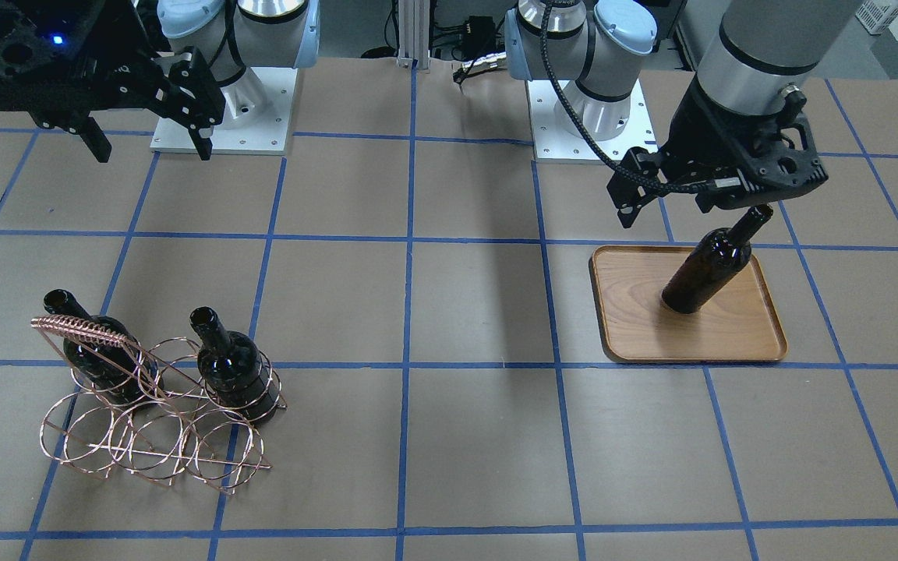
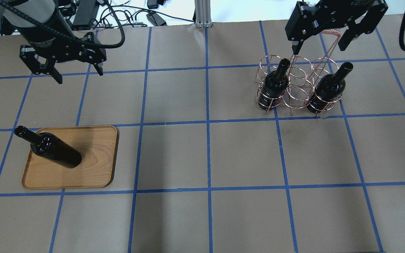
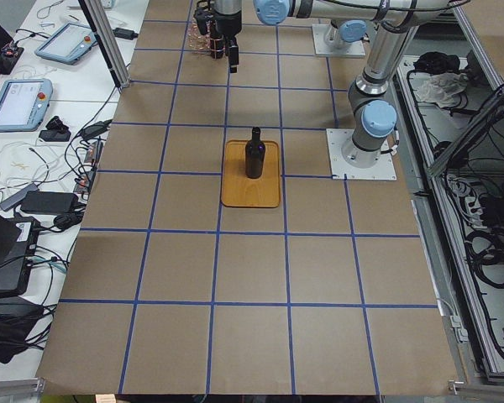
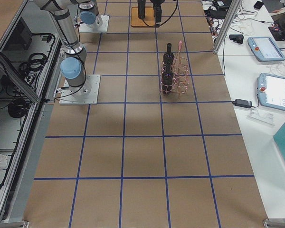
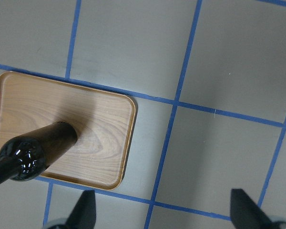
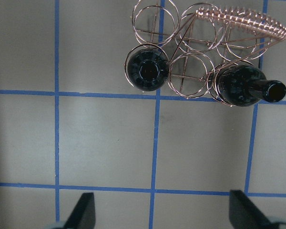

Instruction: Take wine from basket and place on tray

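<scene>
One wine bottle (image 2: pixel 55 153) stands upright on the wooden tray (image 2: pixel 93 158), also seen in the front view as bottle (image 1: pixel 710 269) on tray (image 1: pixel 636 312). My left gripper (image 2: pixel 79 75) is open and empty, raised above and behind the tray; its wrist view shows the bottle (image 5: pixel 43 145) apart from the fingertips (image 5: pixel 86 210). The copper wire basket (image 2: pixel 295 96) holds two more bottles (image 2: pixel 274 84) (image 2: pixel 327 91) in its end rings. My right gripper (image 2: pixel 318 47) is open and empty, high above the basket (image 6: pixel 200 62).
The brown table surface (image 2: pixel 206 154) has a blue tape grid. Both arm bases (image 1: pixel 223 117) (image 1: pixel 597 117) stand at the robot's edge. Tablets and cables (image 3: pixel 34 101) lie on side benches beyond the table's far edge.
</scene>
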Tool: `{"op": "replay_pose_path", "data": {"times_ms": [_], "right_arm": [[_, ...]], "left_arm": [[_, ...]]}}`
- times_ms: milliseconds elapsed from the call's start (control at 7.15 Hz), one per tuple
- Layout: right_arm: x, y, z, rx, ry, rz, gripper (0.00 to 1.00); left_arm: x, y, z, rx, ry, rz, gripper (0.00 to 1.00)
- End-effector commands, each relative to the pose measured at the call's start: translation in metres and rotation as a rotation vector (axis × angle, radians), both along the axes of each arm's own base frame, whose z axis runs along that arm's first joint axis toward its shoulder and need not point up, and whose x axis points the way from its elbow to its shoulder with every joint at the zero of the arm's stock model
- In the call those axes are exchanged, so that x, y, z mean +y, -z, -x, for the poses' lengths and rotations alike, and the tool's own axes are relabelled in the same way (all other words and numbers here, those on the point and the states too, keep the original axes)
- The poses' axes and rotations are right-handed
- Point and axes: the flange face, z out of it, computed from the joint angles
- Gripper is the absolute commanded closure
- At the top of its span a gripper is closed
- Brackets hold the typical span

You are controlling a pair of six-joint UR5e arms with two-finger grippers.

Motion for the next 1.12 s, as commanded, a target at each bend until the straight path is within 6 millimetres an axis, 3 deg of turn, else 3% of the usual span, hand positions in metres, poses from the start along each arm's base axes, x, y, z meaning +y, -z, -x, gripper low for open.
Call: {"op": "replay_pose_path", "data": {"times_ms": [0, 978], "right_arm": [[0.012, 0.002, 0.000, 0.001, 0.008, -0.003, 0.00], [0.020, -0.006, 0.008, 0.040, 0.010, 0.013, 0.00]], "left_arm": [[-0.002, 0.001, 0.007, 0.004, 0.034, 0.017, 0.00], [-0.003, -0.008, 0.006, -0.004, 0.034, 0.042, 0.00]]}}
